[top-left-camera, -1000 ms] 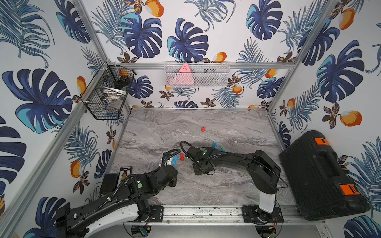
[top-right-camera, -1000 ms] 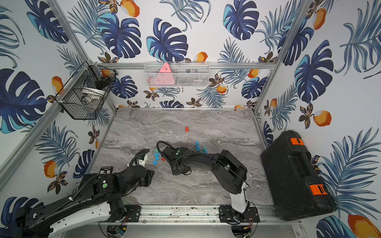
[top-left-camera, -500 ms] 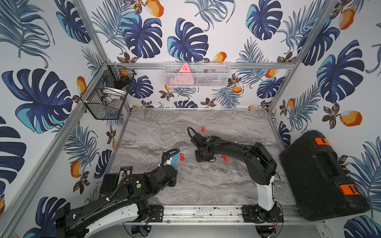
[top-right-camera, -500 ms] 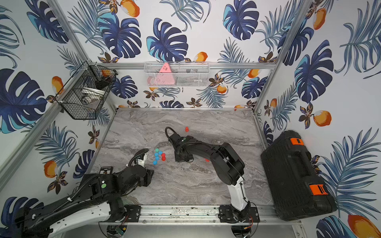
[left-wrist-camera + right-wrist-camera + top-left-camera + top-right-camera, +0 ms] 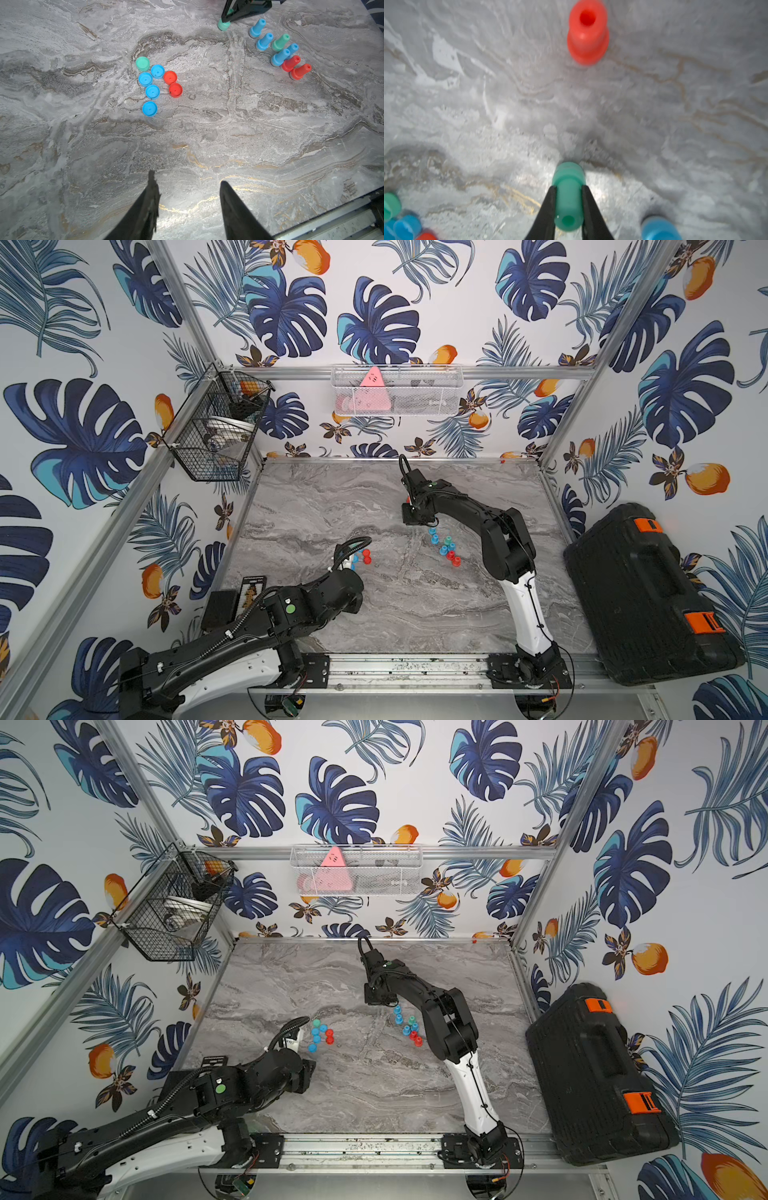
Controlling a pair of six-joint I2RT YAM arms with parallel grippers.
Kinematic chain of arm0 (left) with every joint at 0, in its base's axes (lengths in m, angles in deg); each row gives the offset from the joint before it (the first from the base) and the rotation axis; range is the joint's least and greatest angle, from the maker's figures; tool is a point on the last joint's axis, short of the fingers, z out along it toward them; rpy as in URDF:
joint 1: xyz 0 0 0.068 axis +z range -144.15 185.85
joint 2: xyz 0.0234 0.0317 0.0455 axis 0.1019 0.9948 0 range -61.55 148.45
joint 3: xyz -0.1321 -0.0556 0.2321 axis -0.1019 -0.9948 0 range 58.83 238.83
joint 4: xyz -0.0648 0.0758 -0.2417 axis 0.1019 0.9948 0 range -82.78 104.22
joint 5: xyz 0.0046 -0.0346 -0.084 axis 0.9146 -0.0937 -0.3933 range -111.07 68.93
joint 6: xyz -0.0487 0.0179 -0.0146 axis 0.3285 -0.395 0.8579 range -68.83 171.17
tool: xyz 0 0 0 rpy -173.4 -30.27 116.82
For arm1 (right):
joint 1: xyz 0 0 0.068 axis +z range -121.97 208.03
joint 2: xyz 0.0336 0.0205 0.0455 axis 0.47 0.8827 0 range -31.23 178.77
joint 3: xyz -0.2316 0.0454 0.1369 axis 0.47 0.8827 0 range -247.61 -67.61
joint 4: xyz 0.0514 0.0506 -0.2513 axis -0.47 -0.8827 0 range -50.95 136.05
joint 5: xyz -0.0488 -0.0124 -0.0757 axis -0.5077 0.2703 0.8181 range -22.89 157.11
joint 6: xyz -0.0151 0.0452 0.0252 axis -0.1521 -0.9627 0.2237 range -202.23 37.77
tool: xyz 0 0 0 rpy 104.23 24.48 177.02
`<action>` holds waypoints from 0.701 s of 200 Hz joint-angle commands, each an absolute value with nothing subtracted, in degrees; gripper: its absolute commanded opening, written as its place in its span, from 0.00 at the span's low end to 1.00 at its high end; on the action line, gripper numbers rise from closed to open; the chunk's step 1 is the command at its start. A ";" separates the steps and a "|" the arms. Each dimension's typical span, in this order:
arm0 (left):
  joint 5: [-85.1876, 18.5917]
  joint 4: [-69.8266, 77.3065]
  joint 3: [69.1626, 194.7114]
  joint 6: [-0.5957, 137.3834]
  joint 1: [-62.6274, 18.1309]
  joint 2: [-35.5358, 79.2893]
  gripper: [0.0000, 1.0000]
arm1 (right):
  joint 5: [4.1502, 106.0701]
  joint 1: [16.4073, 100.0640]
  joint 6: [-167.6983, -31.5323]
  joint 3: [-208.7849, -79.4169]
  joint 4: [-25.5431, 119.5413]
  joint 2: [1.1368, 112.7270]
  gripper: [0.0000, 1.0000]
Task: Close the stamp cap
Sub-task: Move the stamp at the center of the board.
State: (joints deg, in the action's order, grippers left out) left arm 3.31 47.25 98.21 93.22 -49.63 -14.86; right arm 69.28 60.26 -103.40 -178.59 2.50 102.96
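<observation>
- Though the right gripper [image 5: 568, 188] is clamped on the green stamp [image 5: 568, 199], stem along its fingers, the green cap [image 5: 390, 204] lies well off sideways.
- Left wrist: left gripper [image 5: 187, 177] parted, empty; green cap [image 5: 142, 63] ahead of it.
- In a top view, the green cap [image 5: 316, 1023] is nearer the left gripper [image 5: 296, 1042].

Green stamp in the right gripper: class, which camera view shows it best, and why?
The right wrist view: the green stamp sits large in the foreground, clamped in the right gripper, its whole body visible. The left wrist view shows only its base, small, under the gripper tip. In both top views the right arm hides it.
</observation>
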 commanded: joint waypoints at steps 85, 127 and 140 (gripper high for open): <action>0.21 40.12 97.44 88.19 -44.86 -10.96 0.52 | 71.32 56.19 -99.95 -186.98 -11.09 109.70 0.16; -1.85 38.96 97.34 87.27 -42.65 -10.49 0.52 | 71.79 54.40 -99.29 -192.13 -13.65 112.47 0.16; -2.34 38.60 97.26 86.98 -42.11 -10.13 0.52 | 72.53 54.43 -99.02 -195.00 -15.12 113.96 0.17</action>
